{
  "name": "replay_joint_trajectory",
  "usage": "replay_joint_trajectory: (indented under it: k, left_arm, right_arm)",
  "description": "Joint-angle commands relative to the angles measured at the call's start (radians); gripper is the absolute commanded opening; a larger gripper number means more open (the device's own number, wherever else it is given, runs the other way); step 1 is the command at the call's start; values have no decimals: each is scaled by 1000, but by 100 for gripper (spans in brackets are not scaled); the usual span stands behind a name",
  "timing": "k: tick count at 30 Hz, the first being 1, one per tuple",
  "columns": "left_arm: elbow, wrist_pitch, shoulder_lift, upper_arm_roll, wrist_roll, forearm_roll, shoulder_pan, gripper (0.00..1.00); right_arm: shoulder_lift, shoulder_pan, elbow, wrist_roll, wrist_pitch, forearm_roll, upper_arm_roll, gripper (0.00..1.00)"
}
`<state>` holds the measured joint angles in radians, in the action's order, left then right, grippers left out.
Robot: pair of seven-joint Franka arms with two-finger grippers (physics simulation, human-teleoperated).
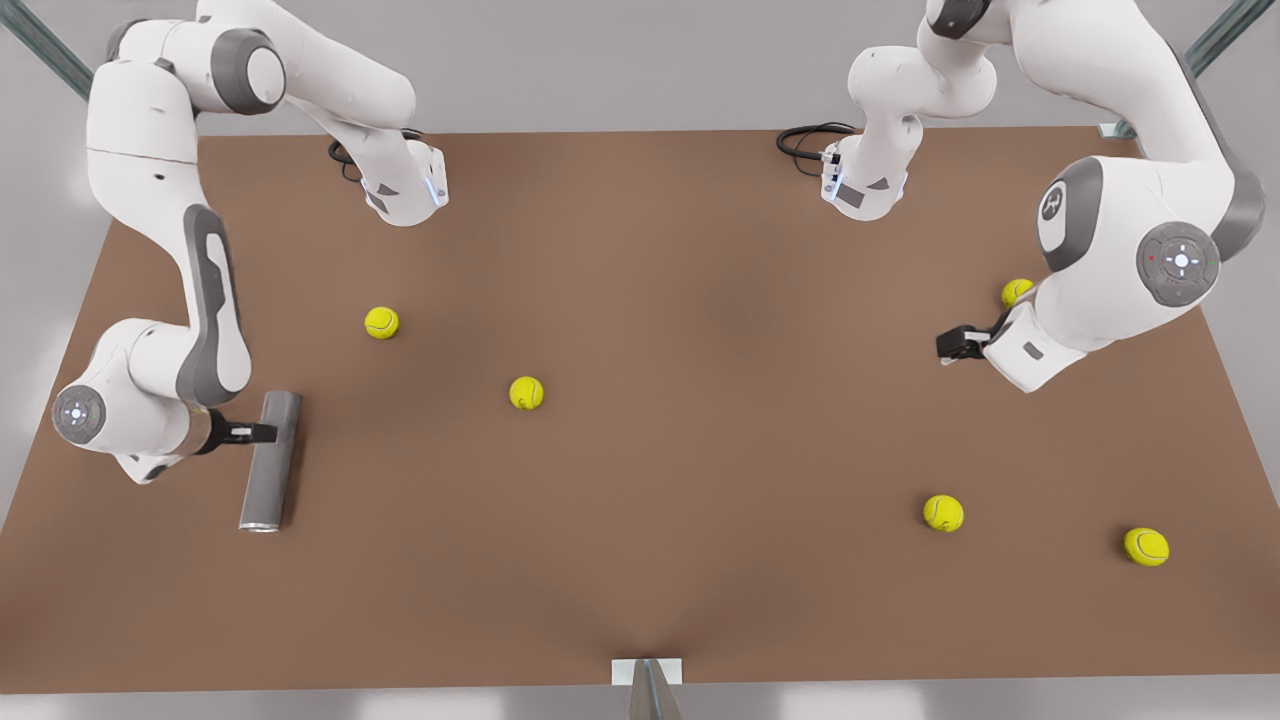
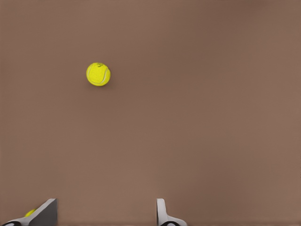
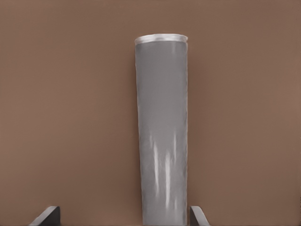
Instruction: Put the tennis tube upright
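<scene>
The tennis tube (image 1: 270,462) lies flat on the brown desk (image 1: 700,420) at the lower left of the front view, its long axis running almost straight up and down the frame. It is a plain matte grey cylinder with soft pale streaks of reflected light along its side. The end nearer the bottom of the frame carries a thin silvery rim, while the far end is plain grey. In the right wrist view the tennis tube (image 3: 161,136) runs lengthwise away from the camera, with the bright rim at its far end.

The right gripper (image 1: 262,433) reaches in from the front view's left, level with the upper part of the tube. Its jaws are spread wide, one fingertip (image 3: 47,215) well off one side of the tube and the other just beside the opposite side. Whether either touches the tube cannot be told.

The left gripper (image 1: 952,345) waits at the right of the front view, with its jaws apart and nothing between them. In the left wrist view, its fingers (image 2: 162,213) stand over the desk, with a ball peeking out beside the left-hand one.

Five yellow-green tennis balls lie scattered on the desk. One ball (image 1: 1017,292) sits just beside the left arm's wrist, and another ball (image 1: 526,392) lies near the middle of the frame.
</scene>
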<state>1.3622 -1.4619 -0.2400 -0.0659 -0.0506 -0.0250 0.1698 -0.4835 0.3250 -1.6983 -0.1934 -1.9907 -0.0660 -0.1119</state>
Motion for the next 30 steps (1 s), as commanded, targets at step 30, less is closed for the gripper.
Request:
replay_joint_trajectory:
  k: [30]
  left_arm:
    - [2,0,-45,-2,0,2,0,100]
  right_arm:
    - [-168,51,-9,-49,-105,-48,3,100]
